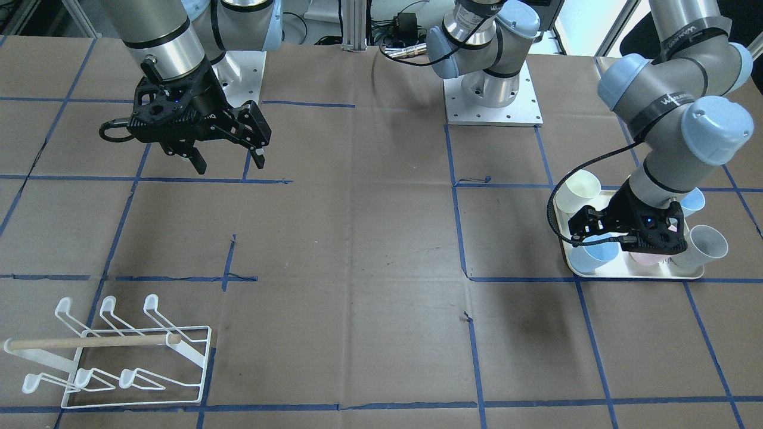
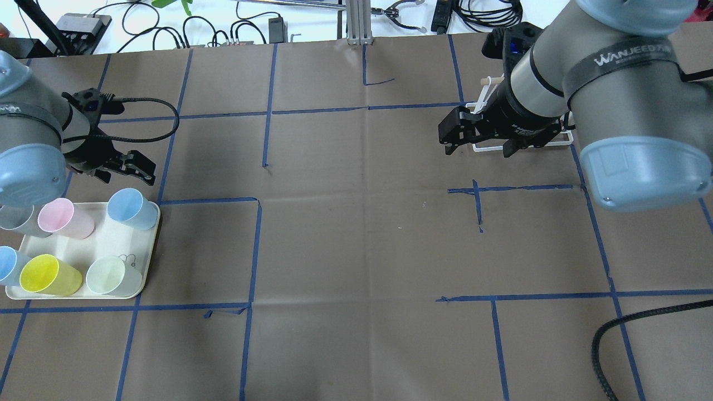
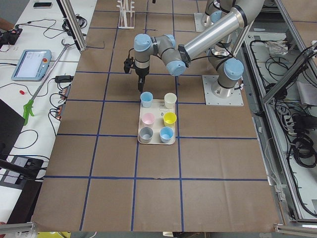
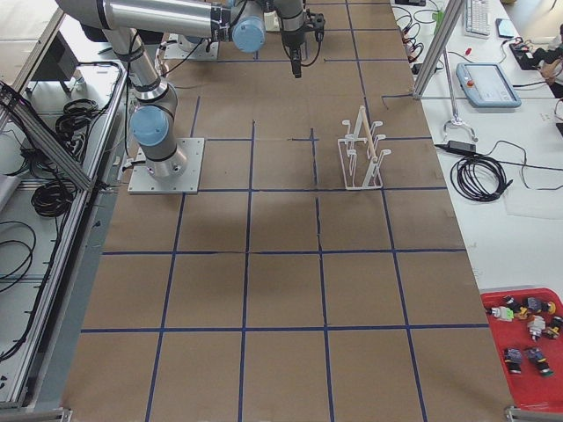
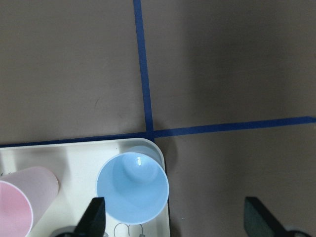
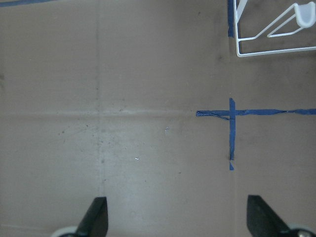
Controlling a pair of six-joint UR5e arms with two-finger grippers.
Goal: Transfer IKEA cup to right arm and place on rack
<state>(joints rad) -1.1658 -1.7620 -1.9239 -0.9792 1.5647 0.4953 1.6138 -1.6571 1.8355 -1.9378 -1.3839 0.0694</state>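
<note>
IKEA cup point(image 2: 131, 207), pale blue, stands mouth-up at a corner of the cream tray point(image 2: 114, 240) in the overhead view, with the left gripper point(image 2: 127, 177) just beyond it. Facing the robot, the right gripper point(image 1: 228, 162) hangs well apart from the rack point(image 1: 89, 342). Both wrist views show fingertips spread wide, clasping nothing, and the left one shows the cup below them.

Right arm point(image 1: 161, 36), left arm point(image 1: 679, 15) — silver-grey, pale blue caps.
</note>
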